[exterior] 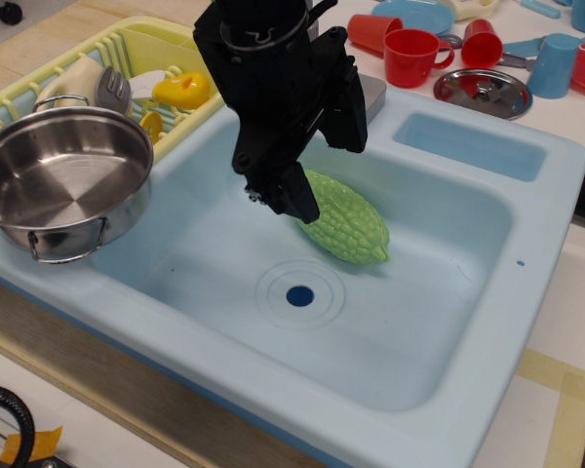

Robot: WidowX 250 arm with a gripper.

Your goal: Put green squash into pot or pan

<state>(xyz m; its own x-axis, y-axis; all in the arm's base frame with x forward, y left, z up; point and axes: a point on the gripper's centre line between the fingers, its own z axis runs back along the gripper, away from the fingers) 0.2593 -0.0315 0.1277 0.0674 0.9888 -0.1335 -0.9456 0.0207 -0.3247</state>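
The green squash (349, 229) is light green and bumpy and lies in the blue sink basin (419, 322), tip pointing to the lower right. My black gripper (281, 200) hangs down at the squash's upper-left end, and its fingers cover that end. How the jaws stand is hidden by the gripper body. The shiny steel pot (63, 180) with wire loop handles stands empty on the sink's left corner, well to the left of the gripper.
A yellow dish rack (127, 49) behind the pot holds utensils and a small yellow toy (182, 91). Red cups (414, 54), blue cups (556, 63) and a flat steel lid (483, 93) stand on the counter at the back right. The drain (299, 295) is in mid-basin.
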